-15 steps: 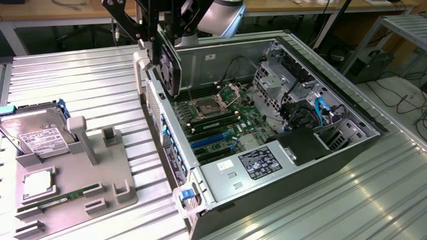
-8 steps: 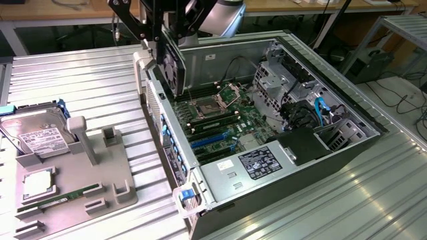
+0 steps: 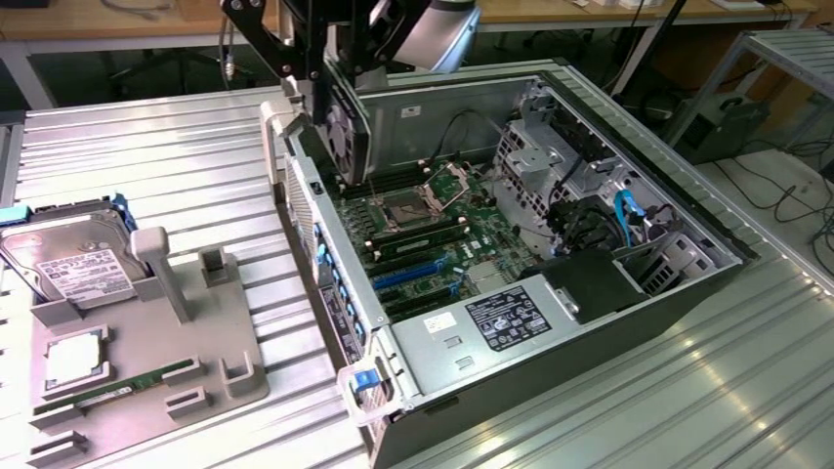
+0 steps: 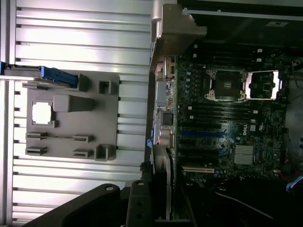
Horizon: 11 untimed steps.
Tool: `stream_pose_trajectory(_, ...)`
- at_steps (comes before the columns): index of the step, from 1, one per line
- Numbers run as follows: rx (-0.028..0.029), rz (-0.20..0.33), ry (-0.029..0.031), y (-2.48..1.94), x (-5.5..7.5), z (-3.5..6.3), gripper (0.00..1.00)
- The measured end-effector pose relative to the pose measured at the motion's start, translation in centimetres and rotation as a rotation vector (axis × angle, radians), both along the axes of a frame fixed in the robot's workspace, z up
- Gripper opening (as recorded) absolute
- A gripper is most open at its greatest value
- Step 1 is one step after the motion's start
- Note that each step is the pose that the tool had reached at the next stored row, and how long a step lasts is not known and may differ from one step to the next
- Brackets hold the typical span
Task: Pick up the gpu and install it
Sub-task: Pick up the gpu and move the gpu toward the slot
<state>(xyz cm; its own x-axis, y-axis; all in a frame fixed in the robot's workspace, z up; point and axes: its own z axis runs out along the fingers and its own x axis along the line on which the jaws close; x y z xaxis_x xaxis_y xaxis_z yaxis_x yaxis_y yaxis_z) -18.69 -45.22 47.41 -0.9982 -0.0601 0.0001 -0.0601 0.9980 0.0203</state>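
- Desk (image 3: 156, 147) of shiny ribbed metal carries it all. I count one.
- One computer case (image 3: 678, 283) lies open on its side, toward the desk's edge on the exterior view's right. One green motherboard (image 3: 431, 234) is inside it.
- One grey tray (image 3: 229, 386) sits beside the case, toward the desk's edge on the exterior view's left.
- One gpu (image 3: 342, 122) hangs upright in the air over the far end of the case, close to the case wall. It is not in a slot yet.
- One gripper (image 3: 326, 78) reaches down from above, and its jaws are clenched on the gpu.
- I think the job right now is bringing the card to its slot. To do it well, keep the card straight and line its bottom edge up with the slot. Keep the metal end by the case wall, and go slow so nothing bumps.
- One hard drive (image 3: 72, 264) leans on the tray.
- One memory stick (image 3: 124, 384) lies on the tray.
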Motion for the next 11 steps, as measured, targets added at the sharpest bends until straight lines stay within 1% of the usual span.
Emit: stream_pose_trajectory(11, 0.0000, 0.002, 0.0000, 0.00, 0.82, -0.01, 0.27)
